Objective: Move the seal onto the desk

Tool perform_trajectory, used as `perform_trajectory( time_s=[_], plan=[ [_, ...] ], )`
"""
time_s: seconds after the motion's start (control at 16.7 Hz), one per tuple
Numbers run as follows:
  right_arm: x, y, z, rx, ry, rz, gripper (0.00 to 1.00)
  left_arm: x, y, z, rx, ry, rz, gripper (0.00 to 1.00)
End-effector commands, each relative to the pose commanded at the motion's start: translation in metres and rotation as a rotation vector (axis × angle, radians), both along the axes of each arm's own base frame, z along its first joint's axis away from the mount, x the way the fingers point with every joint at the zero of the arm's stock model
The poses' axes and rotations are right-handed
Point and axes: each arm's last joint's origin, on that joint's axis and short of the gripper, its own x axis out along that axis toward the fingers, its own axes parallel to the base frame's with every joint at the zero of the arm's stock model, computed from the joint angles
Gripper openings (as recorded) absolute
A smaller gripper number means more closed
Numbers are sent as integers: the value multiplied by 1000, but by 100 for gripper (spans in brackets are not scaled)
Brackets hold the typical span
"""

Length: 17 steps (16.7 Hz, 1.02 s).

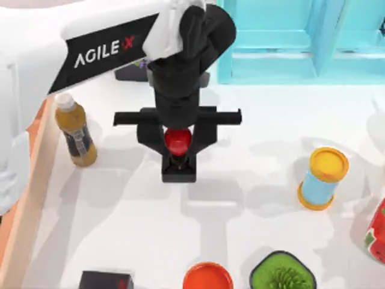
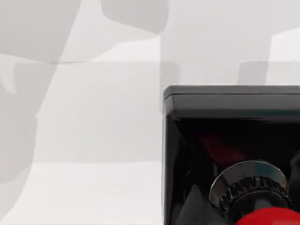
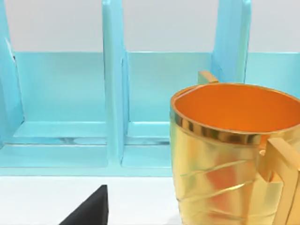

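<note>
Fingers of your left gripper [image 1: 178, 141] clamp the seal [image 1: 178, 150] by its knob, base at four o'clock over the desk [image 1: 180, 229]; placing step, so lower and release.

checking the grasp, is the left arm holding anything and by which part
The left gripper holds the small black-based seal with the glossy red knob by that knob, jaws closed on either side, base over the white desk.
</note>
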Motion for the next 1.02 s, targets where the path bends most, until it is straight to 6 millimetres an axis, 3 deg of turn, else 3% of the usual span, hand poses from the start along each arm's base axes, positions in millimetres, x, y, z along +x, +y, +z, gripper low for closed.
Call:
perform_trajectory(
  time_s=[0.24,0.48,1.02],
  plan=[
    [0,0,0,0,0,0,100,0,-1,-30,-4,-7,1,0],
    [0,0,0,0,0,0,100,0,-1,-33,-3,-6,1,0],
    [0,0,0,0,0,0,100,0,-1,-33,-3,-6,1,68]
  ],
)
